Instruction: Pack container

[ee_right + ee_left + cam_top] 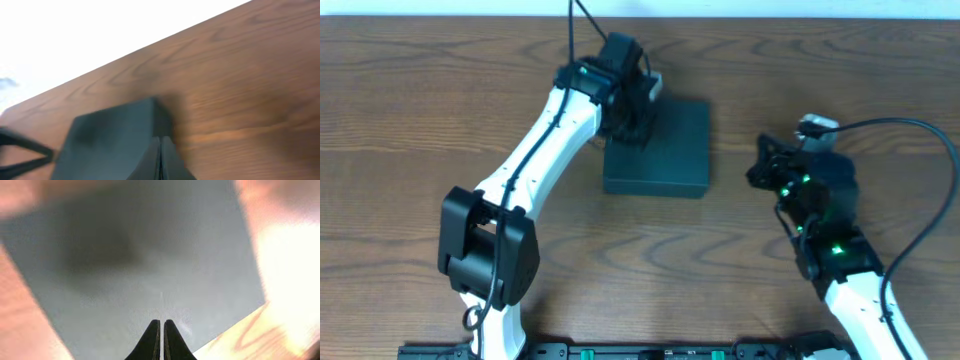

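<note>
The container (670,150) sat on the worktop (420,110) a little right of the middle and in its far half. Its dark teal-green top showed as one flat, plain matte face. From overhead its outline looked close to square, so I could not tell its long axis. Its edges ran nearly in line with the worktop's edges, and the near side wall showed as a darker band. The left gripper (161,324) hung over the far left corner of the container with its fingers pressed together and nothing between them. In the left wrist view their tips stood over the matte top close to its edge, but whether they touched it could not be told. The left arm (545,140) crossed the worktop diagonally from the near left, covering that corner. Wood grain showed all along the container's near edge and left of it beyond the arm. A band of wood also lay between its right edge and the right gripper (161,144), which was likewise closed on nothing. In the right wrist view it pointed toward a corner of the container, near it but apart. The right arm (830,240) stood at the near right, and a black cable (920,150) looped over it.
</note>
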Robot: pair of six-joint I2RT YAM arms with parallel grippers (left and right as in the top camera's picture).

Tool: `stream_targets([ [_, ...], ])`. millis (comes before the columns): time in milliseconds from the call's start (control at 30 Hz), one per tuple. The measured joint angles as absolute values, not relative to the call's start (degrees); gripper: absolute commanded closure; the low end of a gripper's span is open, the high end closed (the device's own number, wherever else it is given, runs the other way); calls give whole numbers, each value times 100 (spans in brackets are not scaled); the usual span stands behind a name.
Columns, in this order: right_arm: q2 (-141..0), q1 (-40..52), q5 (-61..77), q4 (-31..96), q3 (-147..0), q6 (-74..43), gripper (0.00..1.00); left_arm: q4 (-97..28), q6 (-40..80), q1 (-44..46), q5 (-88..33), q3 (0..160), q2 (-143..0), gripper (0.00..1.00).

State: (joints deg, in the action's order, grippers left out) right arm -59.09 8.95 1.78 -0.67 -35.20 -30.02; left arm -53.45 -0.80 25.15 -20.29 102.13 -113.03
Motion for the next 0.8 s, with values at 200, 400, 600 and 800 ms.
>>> stream_targets([
  [200, -5909, 445, 148, -143, -3520, -2456, 94, -5253, 191, 2246, -1865, 10530, -10761, 94],
  [400, -5909, 336, 148, -403, -3520, -2095, 15, -5247, 478, 1603, -1758, 10547, -10318, 58],
  [600, -5909, 322, 148, -410, -3520, -2029, 1, -5354, 613, 1173, -1754, 10547, -10202, 5],
  [800, -5909, 322, 148, 21, -3520, -2029, 1, -5406, 624, 1096, -1756, 10547, -10160, 5],
])
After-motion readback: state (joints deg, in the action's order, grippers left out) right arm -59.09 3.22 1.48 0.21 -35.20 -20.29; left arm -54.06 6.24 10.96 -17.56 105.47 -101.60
